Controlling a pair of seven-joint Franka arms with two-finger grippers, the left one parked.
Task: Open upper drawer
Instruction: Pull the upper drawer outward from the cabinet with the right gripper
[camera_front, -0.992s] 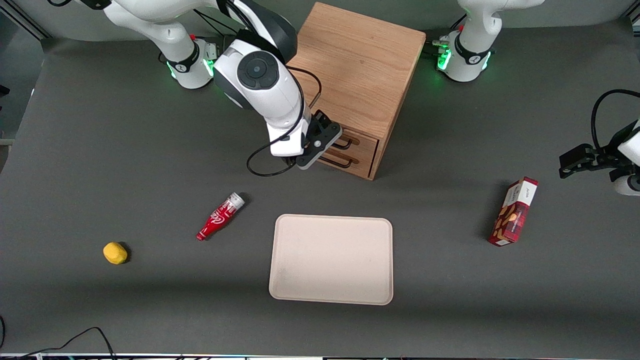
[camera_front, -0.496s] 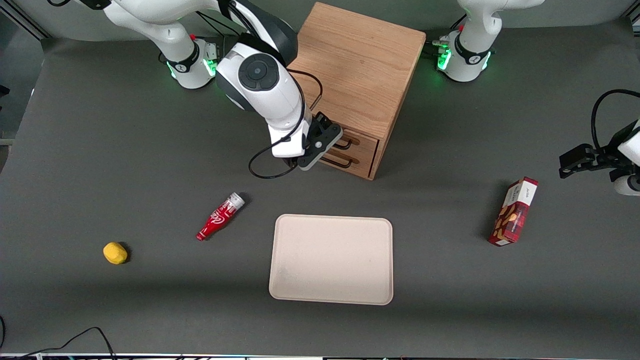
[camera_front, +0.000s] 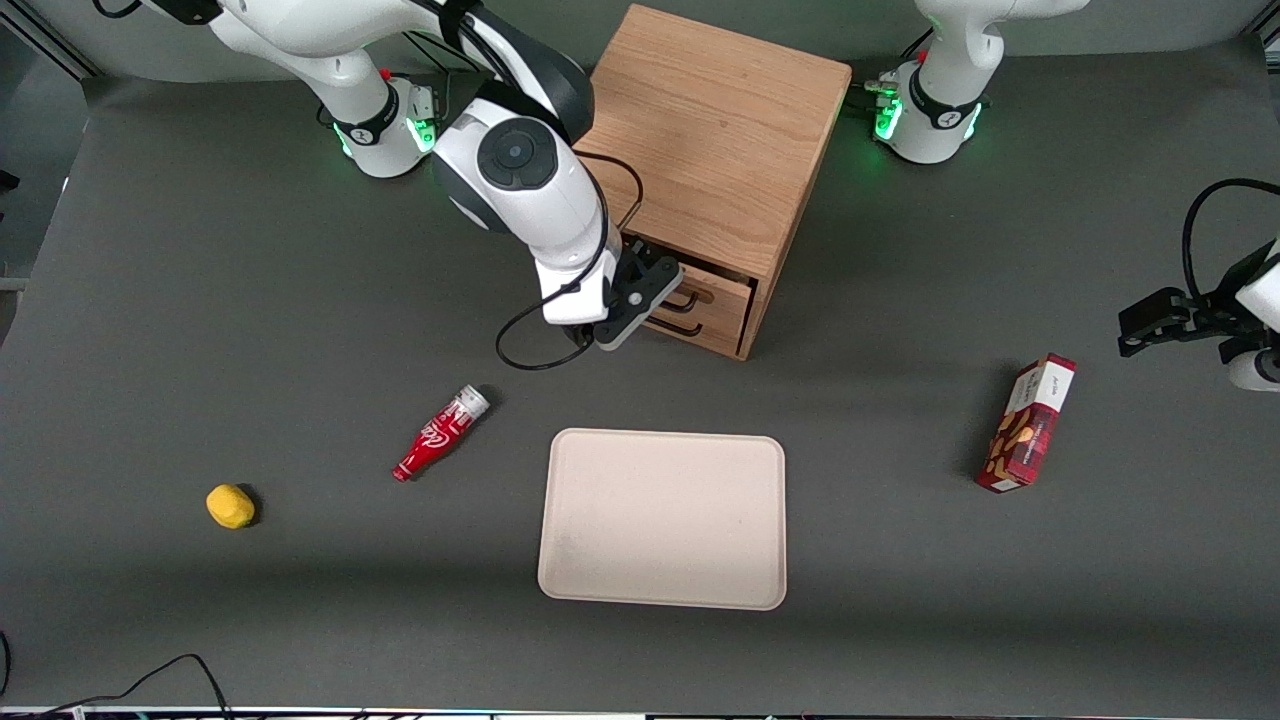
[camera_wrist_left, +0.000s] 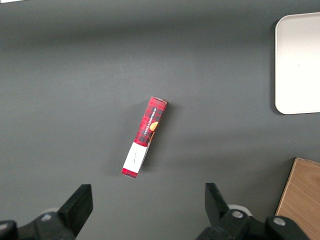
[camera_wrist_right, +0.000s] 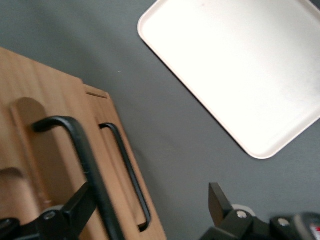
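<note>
The gripper (camera_front: 640, 300) sits against the cabinet (camera_front: 715, 140) front, fingers spread around the upper drawer (camera_front: 715, 293) handle (camera_wrist_right: 82, 155) (not yet clenched). That drawer, topmost of 2, already stands slightly proud, suggesting a hooked pull.

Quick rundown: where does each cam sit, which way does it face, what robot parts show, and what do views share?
Front: high over the table, looking down; both arms, the gripper at the upper drawer of the cabinet.
Right wrist: on the working arm, facing the drawer's handle between open fingers.
Left wrist: on the parked arm, looking down at the snack box.
Shared: the tray appears in all three.
</note>
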